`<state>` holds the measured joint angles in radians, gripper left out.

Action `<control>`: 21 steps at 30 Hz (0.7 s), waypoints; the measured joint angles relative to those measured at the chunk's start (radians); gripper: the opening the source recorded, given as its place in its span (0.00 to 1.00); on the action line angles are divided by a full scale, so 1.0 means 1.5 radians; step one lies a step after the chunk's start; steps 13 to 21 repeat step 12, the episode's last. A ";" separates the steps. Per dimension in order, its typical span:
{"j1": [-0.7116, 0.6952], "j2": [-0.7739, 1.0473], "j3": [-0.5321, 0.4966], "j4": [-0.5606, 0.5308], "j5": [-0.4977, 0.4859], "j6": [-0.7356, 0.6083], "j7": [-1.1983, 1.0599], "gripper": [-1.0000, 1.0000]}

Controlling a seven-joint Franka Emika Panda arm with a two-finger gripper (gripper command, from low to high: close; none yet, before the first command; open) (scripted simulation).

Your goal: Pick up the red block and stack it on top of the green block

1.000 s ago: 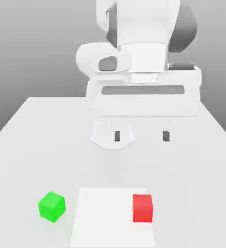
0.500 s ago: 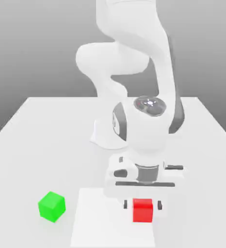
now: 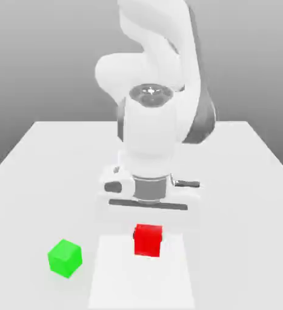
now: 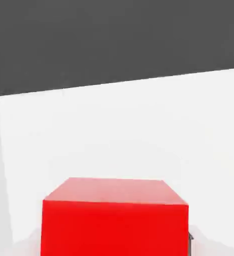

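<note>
The red block (image 3: 148, 240) hangs a little above the table, directly under the hand, with my gripper (image 3: 148, 229) shut on it. In the hand view the red block (image 4: 115, 220) looms close, with the white table beyond it. The green block (image 3: 65, 258) rests on the table towards the exterior view's left, well apart from the red block and lower than it.
A brighter white rectangular patch (image 3: 143, 278) marks the table (image 3: 34, 181) below the held block. The arm's white base (image 3: 122, 172) stands behind the hand. The table's edges run along the exterior view's left and right.
The hand came down around the red block, took hold of it, and has now carried it up and towards the exterior view's left, off its earlier spot on the patch.
</note>
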<state>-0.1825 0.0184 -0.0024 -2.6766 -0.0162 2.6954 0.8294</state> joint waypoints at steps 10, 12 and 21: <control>-0.142 0.093 -0.005 0.012 0.014 0.080 -0.118 1.00; -0.142 0.093 -0.005 0.012 0.014 0.080 -0.118 1.00; -0.142 0.093 -0.005 0.012 0.014 0.080 -0.118 1.00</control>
